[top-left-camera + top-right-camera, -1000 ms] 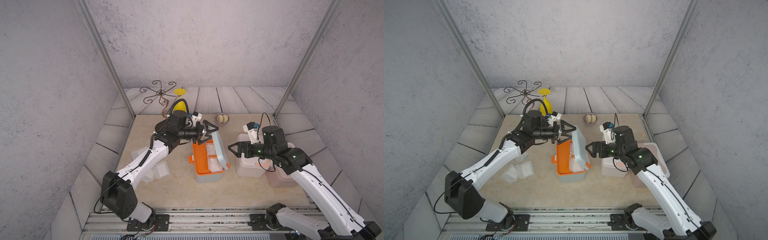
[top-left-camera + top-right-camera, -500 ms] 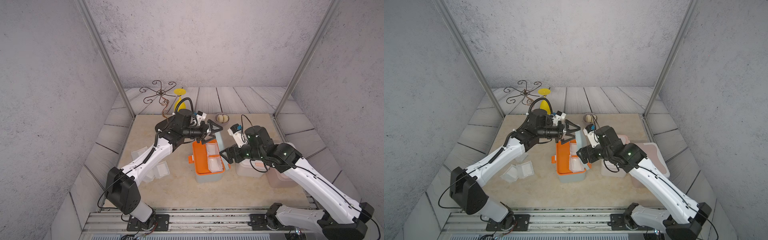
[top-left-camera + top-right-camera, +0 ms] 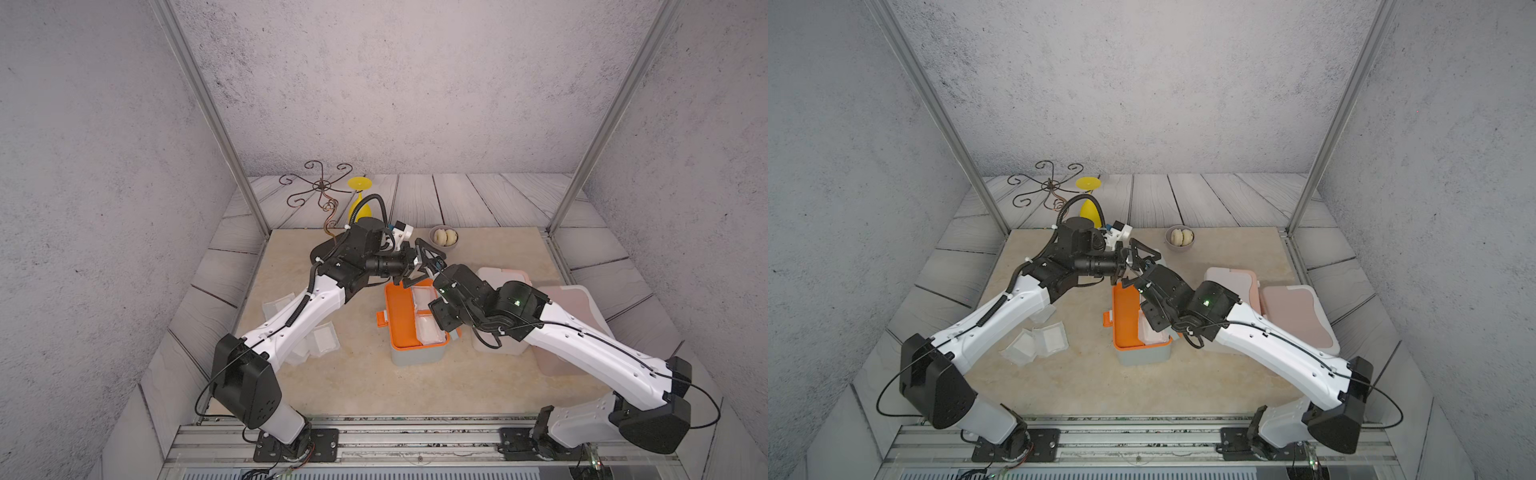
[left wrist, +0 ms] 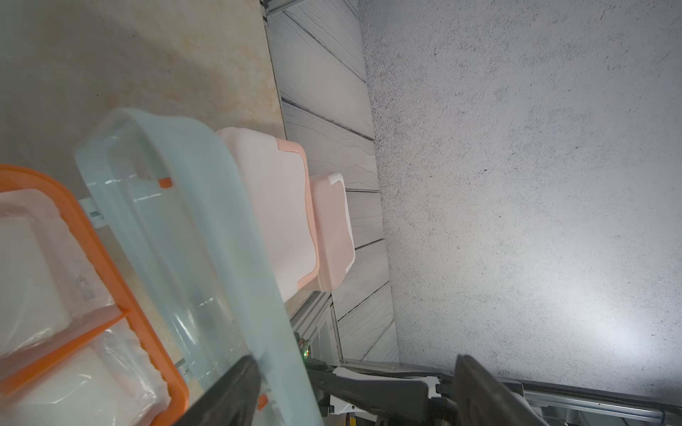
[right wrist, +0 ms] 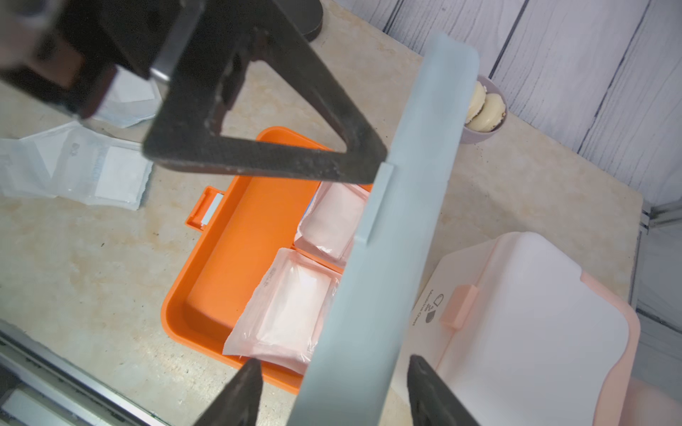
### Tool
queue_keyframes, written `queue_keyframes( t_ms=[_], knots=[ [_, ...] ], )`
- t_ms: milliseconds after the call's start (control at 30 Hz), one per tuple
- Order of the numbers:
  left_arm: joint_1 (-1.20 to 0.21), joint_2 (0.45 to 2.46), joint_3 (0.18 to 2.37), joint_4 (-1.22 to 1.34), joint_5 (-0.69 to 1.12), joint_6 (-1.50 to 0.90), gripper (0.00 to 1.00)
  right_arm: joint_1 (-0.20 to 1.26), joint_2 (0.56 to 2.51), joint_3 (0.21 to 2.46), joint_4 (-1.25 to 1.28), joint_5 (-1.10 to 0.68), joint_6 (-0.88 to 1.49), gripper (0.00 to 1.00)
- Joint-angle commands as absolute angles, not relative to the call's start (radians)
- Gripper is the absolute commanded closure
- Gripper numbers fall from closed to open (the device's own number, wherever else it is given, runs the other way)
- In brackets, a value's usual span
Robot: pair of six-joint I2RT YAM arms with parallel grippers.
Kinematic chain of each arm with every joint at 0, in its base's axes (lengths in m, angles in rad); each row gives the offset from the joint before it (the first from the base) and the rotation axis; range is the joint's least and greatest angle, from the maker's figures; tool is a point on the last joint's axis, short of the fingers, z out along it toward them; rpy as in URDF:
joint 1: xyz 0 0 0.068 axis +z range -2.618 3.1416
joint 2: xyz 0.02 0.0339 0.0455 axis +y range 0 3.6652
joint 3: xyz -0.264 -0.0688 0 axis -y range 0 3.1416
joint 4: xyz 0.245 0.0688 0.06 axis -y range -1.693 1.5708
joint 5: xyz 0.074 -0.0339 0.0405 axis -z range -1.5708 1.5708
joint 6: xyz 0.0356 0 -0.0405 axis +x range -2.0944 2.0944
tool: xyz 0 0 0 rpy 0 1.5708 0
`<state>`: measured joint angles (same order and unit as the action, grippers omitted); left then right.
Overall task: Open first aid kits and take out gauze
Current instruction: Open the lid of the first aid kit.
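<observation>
The grey-blue first aid kit (image 3: 415, 357) stands open at mid-table, its orange tray (image 3: 1125, 316) holding two gauze packets (image 5: 291, 317). Its lid (image 5: 398, 228) stands upright. My left gripper (image 3: 424, 264) is open at the lid's far end, with one finger (image 5: 258, 162) against the inner face. My right gripper (image 5: 334, 363) straddles the lid's near end, open, with a gap on each side. The white kit with peach trim (image 3: 505, 274) and the pink kit (image 3: 569, 303) sit shut at the right. Loose gauze packets (image 3: 320, 340) lie under the left arm.
A small grey bowl (image 3: 444, 237) with two pale rounds sits behind the open kit. A yellow goblet (image 3: 359, 203) and a wire stand (image 3: 320, 187) are at the back left. Metal frame posts stand at the rear corners, and a rail (image 3: 415, 432) runs along the front.
My right arm swung left from above the shut kits to the open kit's lid, and its jaws narrowed around it. My left gripper shifted a little to the right and stayed open.
</observation>
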<state>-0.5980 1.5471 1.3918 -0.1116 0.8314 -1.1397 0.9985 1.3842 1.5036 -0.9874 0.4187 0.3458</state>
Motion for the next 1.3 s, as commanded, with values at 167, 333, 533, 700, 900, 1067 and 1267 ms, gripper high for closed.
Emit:
queue_keyframes(
  t_ms=[167,333,533,700,900,1067,1267],
  knots=[
    [-0.586,1.460,1.284,-0.146,0.759,-1.087,0.15,0.997,1.370,1.529,-1.065,0.587,0.437,0.52],
    [-0.583,1.416,1.227,-0.214,0.713,-1.044,0.15,0.970,1.333,1.494,-1.041,0.545,0.473,0.58],
    [-0.589,1.375,1.219,-0.459,0.607,-0.887,0.15,0.869,1.244,1.402,-0.962,0.373,0.508,0.59],
    [-0.614,1.367,1.254,-0.670,0.483,-0.763,0.17,0.773,1.172,1.311,-0.891,0.212,0.528,0.56],
    [-0.673,1.396,1.278,-0.792,0.369,-0.705,0.21,0.707,1.132,1.250,-0.840,0.084,0.550,0.52],
    [-0.721,1.448,1.337,-0.848,0.317,-0.685,0.25,0.660,1.099,1.214,-0.823,0.031,0.565,0.52],
    [-0.760,1.519,1.393,-0.882,0.301,-0.670,0.31,0.638,1.074,1.215,-0.834,0.021,0.560,0.51]
  ],
)
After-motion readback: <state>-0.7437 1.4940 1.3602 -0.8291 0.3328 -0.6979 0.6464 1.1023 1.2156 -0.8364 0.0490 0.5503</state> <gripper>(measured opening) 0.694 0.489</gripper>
